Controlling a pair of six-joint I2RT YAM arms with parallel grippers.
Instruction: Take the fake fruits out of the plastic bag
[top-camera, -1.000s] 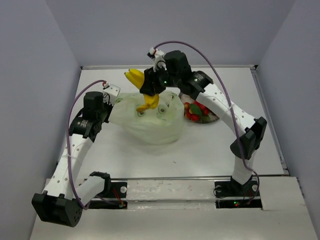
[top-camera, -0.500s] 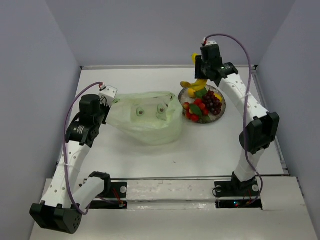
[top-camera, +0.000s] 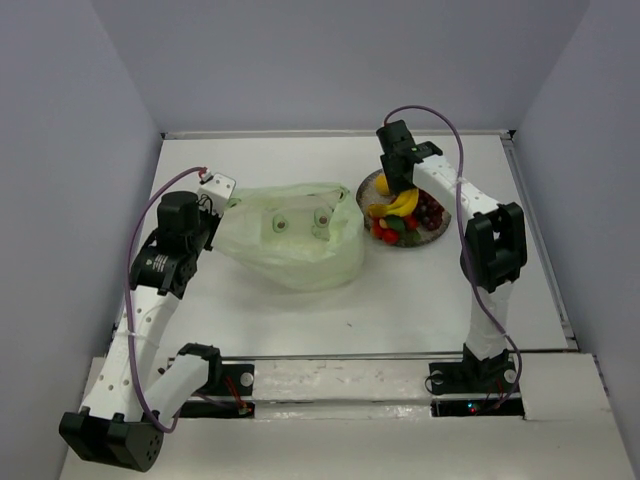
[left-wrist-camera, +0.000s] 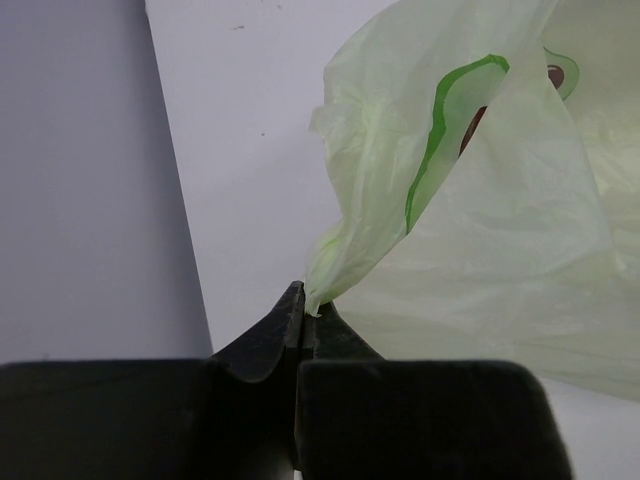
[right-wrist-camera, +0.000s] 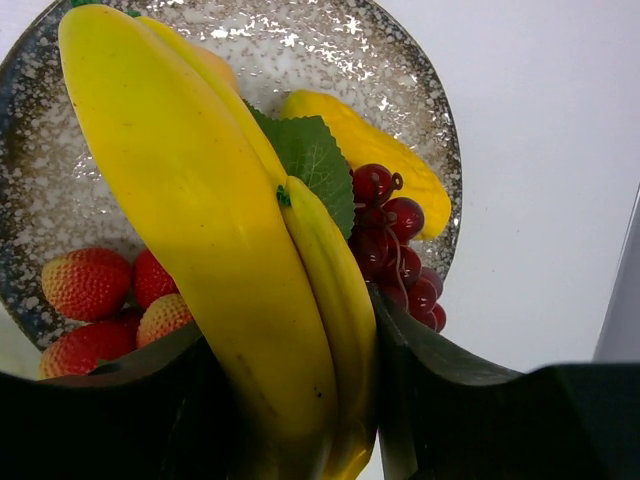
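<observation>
The pale green plastic bag (top-camera: 295, 235) lies on the table left of the grey speckled plate (top-camera: 372, 184). My left gripper (top-camera: 212, 194) is shut on the bag's left edge (left-wrist-camera: 318, 290). My right gripper (top-camera: 396, 188) is opening around the yellow banana bunch (right-wrist-camera: 230, 230) and lets it go onto the plate (right-wrist-camera: 320, 50). On the plate lie red strawberries (right-wrist-camera: 85, 285), a dark red grape bunch (right-wrist-camera: 390, 240), a green leaf (right-wrist-camera: 315, 160) and a yellow oblong fruit (right-wrist-camera: 385, 160). The bananas (top-camera: 393, 205) also show in the top view. What is inside the bag is hidden.
Grey walls enclose the table on the left, back and right. The plate sits near the table's back right. The bag spreads across the middle, with avocado prints (top-camera: 282, 225) on it.
My right gripper carried the banana bunch from above the bag rightwards, then lowered it onto the plate. My left gripper has stayed shut on the bag's edge.
</observation>
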